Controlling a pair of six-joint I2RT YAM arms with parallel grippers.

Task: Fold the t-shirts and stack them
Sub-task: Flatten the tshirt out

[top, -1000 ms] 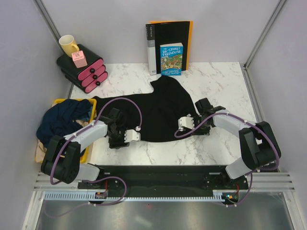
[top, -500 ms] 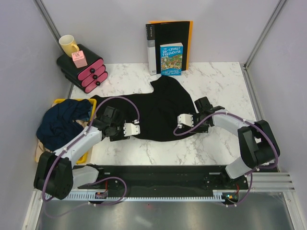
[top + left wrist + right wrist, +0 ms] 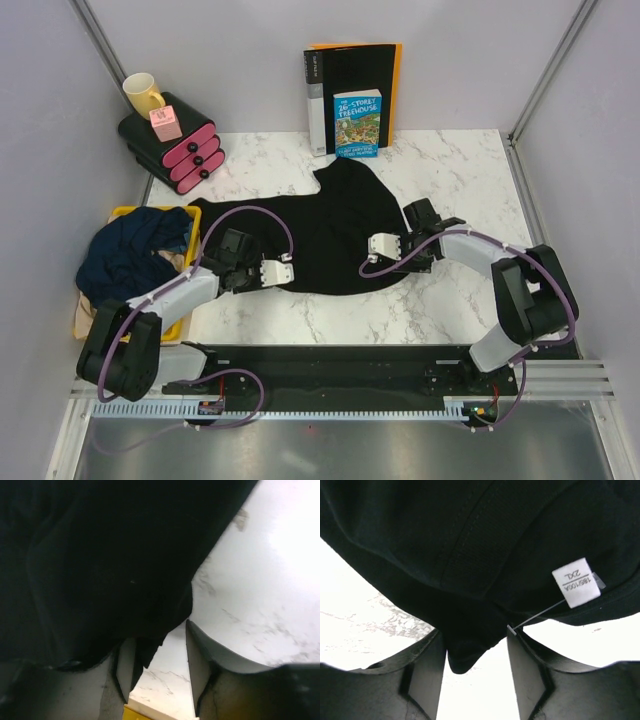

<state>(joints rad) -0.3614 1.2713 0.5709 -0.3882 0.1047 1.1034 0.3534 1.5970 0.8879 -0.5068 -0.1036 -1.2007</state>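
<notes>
Between the spread fingers of the left gripper hangs a fold of the black t-shirt's edge. It lies against one finger, and bare marble shows beside the other. The right gripper is likewise parted, with a fold of the same shirt drooping between its fingers, unpinched, and a white size tag just beyond. From above, both grippers sit low at the shirt's near edge, one toward each end. The shirt lies spread across the middle of the marble table. To the left, a navy t-shirt is heaped over a tan one in a yellow bin. A binder and a book stand at the back.
</notes>
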